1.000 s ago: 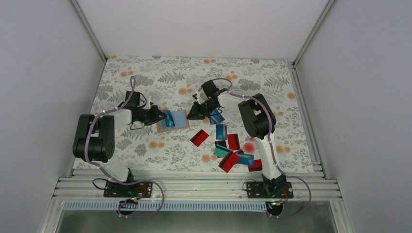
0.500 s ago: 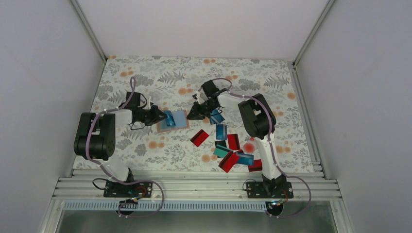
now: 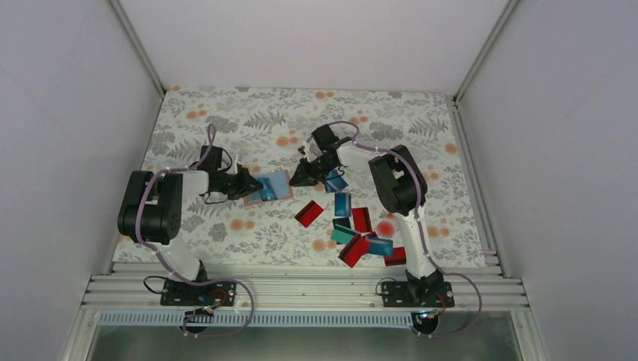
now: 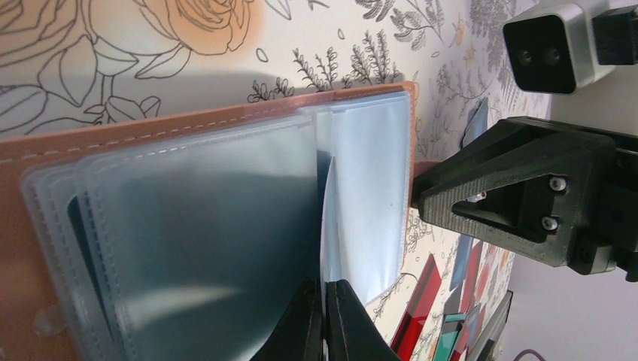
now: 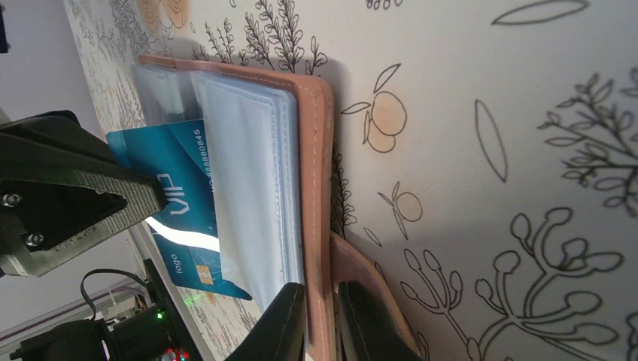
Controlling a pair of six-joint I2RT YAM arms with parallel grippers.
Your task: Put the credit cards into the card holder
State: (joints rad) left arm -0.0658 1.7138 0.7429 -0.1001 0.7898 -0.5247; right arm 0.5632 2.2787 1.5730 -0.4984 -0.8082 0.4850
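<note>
We count two grippers, one card holder, one card in hand and a scatter of loose cards. Farthest left, the left gripper [image 3: 254,184] has its fingers pressed together on a single blue card [image 5: 177,195], glossy, printed with "VIP" and a row of pale digits. The card's far end sits in among the clear pockets of the card holder [image 5: 312,135].

The card holder lies open and flat on the floral cloth [image 3: 226,128], near the middle of the table and between the two grippers. It is a tan-pink leather-like cover with a pale stitched border, and it carries a stack of see-through plastic pockets; how many we cannot tell.

At its right edge, the right gripper [image 5: 322,293] pinches the rim of the cover between its two fingers.

Farther right, near the right arm, the loose cards lie on the cloth. We make out four red cards [image 3: 309,213], three blue cards [image 3: 343,204] and one teal card [image 3: 344,235]. Several overlap, so the total is uncertain.
</note>
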